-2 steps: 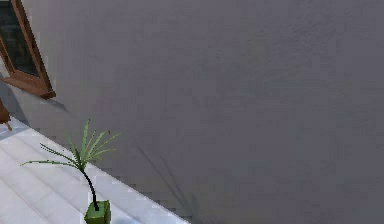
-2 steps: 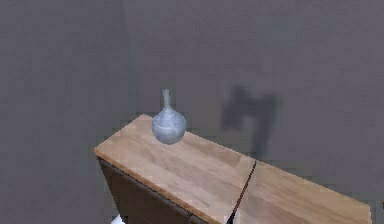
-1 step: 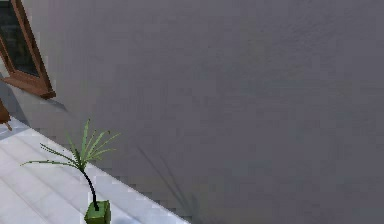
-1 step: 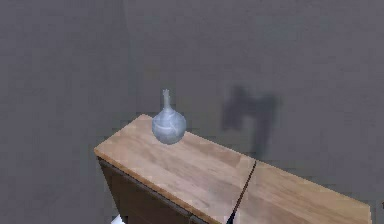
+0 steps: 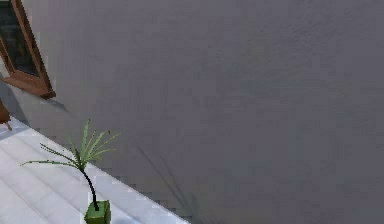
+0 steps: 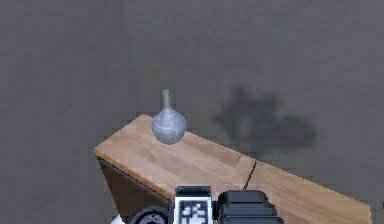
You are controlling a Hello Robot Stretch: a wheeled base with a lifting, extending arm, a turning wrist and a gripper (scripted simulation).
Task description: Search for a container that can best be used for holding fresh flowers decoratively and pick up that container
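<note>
Arm side view: a light brown wooden counter point(image 6: 215, 160) runs from the middle left of the picture down toward the lower right corner, set against a plain grey wall point(image 6: 300, 50). A thin dark seam crosses the counter top right of the middle. A pale grey-blue vase with a round belly and a narrow neck point(image 6: 168, 120) stands upright on the counter top, near the counter's left end and close to the edge along the wall. The vase is well clear of the counter's near edge.

At the bottom edge of the arm side view, a white square marker with black marks point(image 6: 193, 209) sits just left of a dark blocky arm part point(image 6: 250, 206). Left of the marker, a dark rounded part of the tool point(image 6: 151, 216) is cut off by the picture's edge. The tool's far end cannot be made out, so it cannot be told whether the tool holds anything. The tool lies below the vase in the picture, with the counter top between them.

Forward view: a grey wall point(image 5: 250, 90) stands ahead. A brown wooden window frame with dark panes point(image 5: 25, 55) occupies the upper left corner. A white floor with faint lines across it occupies the lower left corner. A small plant with thin green leaves, a dark bent stem and a green square pot point(image 5: 97, 210) stands on the white floor, near the bottom edge
</note>
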